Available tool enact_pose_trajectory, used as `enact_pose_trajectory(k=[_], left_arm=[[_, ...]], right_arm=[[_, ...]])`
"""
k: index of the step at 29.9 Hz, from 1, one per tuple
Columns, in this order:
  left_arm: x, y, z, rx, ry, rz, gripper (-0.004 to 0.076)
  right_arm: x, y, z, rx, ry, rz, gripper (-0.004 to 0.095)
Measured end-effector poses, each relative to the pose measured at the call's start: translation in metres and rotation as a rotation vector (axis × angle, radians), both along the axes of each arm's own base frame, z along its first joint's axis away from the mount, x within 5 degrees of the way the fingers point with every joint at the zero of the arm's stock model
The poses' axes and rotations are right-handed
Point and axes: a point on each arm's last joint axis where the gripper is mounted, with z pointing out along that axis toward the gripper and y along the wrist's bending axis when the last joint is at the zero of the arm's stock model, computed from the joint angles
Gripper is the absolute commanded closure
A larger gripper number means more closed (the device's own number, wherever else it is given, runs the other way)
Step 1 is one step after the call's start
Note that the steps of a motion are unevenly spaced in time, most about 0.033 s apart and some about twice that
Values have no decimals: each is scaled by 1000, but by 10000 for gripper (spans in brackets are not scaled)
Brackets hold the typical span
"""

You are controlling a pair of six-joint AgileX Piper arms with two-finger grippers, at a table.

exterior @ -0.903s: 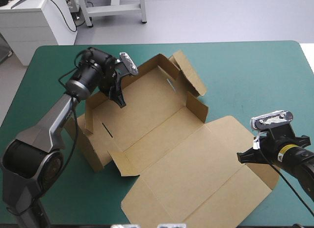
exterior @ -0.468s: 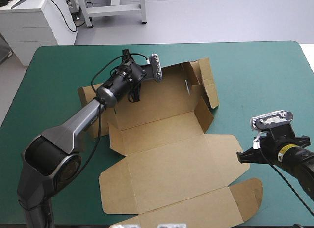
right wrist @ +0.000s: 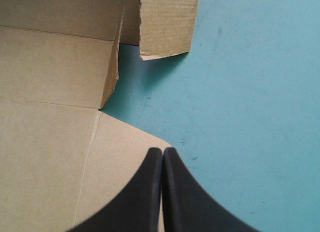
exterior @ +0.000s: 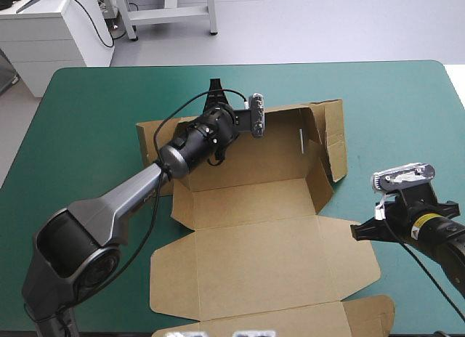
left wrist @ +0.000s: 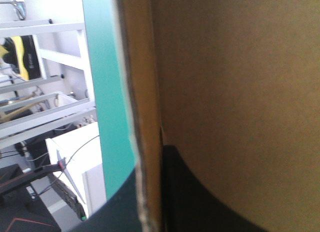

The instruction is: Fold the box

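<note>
The brown box [exterior: 261, 257] lies opened out in the middle of the teal-green table, its wide panels flat. Its far wall [exterior: 283, 137] stands raised, and a side flap [exterior: 330, 144] stands up at the right end. My left gripper [exterior: 213, 97] pinches the top edge of that far wall. In the left wrist view the board edge [left wrist: 145, 117] runs between the black fingers [left wrist: 200, 192], with my left gripper [left wrist: 150, 164] shut on it. My right gripper [exterior: 355, 232] is shut and empty. It hovers [right wrist: 162, 151] at the rounded right corner of the flat panel [right wrist: 50, 142].
Bare teal-green cover [exterior: 407, 119] lies to the right of the box and beyond it. The box's nearest flap [exterior: 363, 315] reaches the table's near edge. The standing side flap [right wrist: 165, 22] is ahead of my right gripper.
My left gripper has swung right and toward the far edge with the wall in its grip. The whole box has turned to lie square to the table. The right arm has stayed still.
</note>
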Motion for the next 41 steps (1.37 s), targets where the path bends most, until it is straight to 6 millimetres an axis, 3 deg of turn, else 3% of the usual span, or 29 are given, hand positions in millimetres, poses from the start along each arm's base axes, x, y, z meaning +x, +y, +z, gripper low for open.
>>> enact_pose_trajectory(k=[18, 26, 33, 36, 41], left_arm=[[-88, -5, -26, 24, -401, -164, 731], [-104, 6, -49, 79, -469, -199, 731], [-107, 9, -52, 92, -478, -204, 731], [-107, 9, -52, 95, -480, -199, 731], [-106, 10, -51, 98, -483, -194, 731]], right_arm=[[0, 0, 0, 21, 2, -22, 927], [1, -1, 3, 41, -6, -50, 927], [12, -2, 55, 57, -140, -92, 927], [30, 2, 80, 38, -164, -109, 927], [78, 18, 106, 12, -155, -110, 928]])
